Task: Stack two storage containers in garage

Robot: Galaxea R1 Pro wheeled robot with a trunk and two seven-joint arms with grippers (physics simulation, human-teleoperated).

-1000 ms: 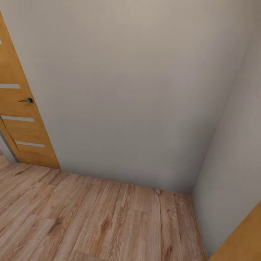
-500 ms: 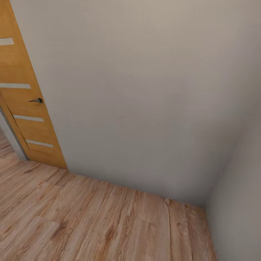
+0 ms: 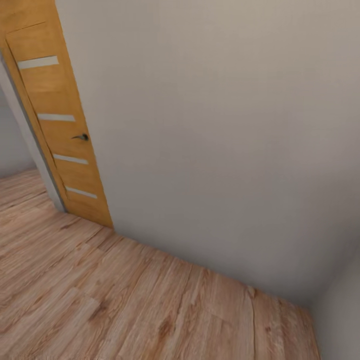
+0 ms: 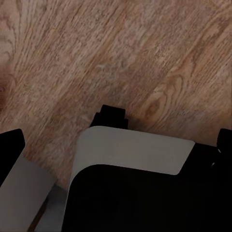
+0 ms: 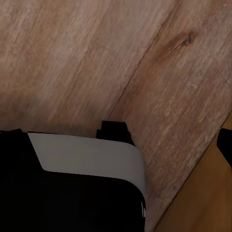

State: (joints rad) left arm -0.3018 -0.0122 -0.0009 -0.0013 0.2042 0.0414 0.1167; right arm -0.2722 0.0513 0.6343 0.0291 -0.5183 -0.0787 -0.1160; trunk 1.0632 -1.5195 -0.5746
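Downward is where both arms point, each wrist camera looking at the floor past the robot's own body. How far the left pincer (image 4: 118,142) is parted I cannot tell: its wrist view gives 2 black pieces at opposite edges, with a white-grey body panel (image 4: 135,150) and black casing (image 4: 145,203) between them, and nothing visibly in its grasp. The right pincer (image 5: 117,139) is equally unclear, shown above a similar white-grey panel (image 5: 87,154), with no load that can be made out. Under both lies light wood-plank flooring (image 3: 125,300). The right wrist view adds an orange-brown wooden surface (image 5: 203,208) at 1 corner, which the left wrist view lacks. The head view gives the room itself: a plain grey-white wall (image 3: 210,140), a second wall (image 3: 345,310) meeting it at the right, and at the left a wood-panelled door (image 3: 60,130) with 4 pale strips and a dark handle (image 3: 81,136).
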